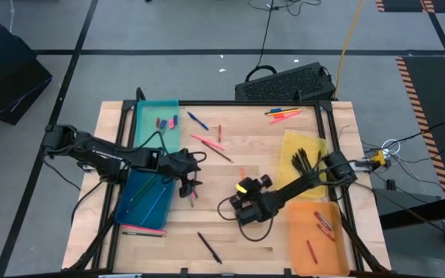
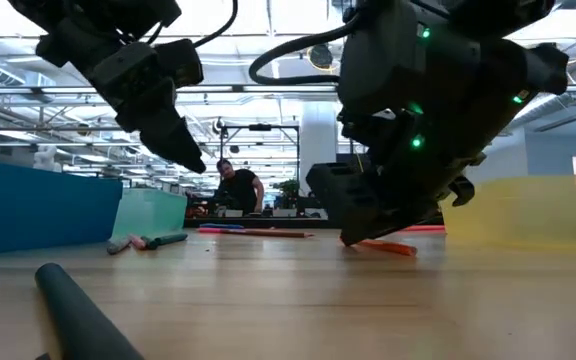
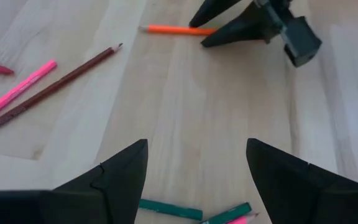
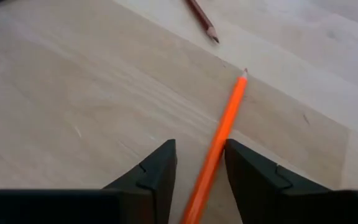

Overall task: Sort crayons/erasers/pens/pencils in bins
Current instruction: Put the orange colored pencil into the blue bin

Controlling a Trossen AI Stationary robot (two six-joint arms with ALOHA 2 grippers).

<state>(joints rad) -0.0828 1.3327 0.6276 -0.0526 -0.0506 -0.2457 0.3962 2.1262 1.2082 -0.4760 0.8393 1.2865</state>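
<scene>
Right gripper (image 4: 199,171) at frame centre, fingers narrowly apart astride an orange pencil (image 4: 219,134) on the tabletop (image 4: 73,93), left gripper (image 3: 197,171) fingers wide apart, holding nothing, above green crayons (image 3: 169,210)

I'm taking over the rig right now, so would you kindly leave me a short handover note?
Right gripper: mid-table, fingers straddling an orange pencil lying on the wood; not yet lifted.
Left gripper: open, empty, hovering beside the dark blue bin, above green sticks.
Done: erasers in the teal bin, sticks in the dark blue bin, black ones in the yellow bin, red ones in the orange bin.
Left: pink and brown pencils and others loose on the table.
</scene>
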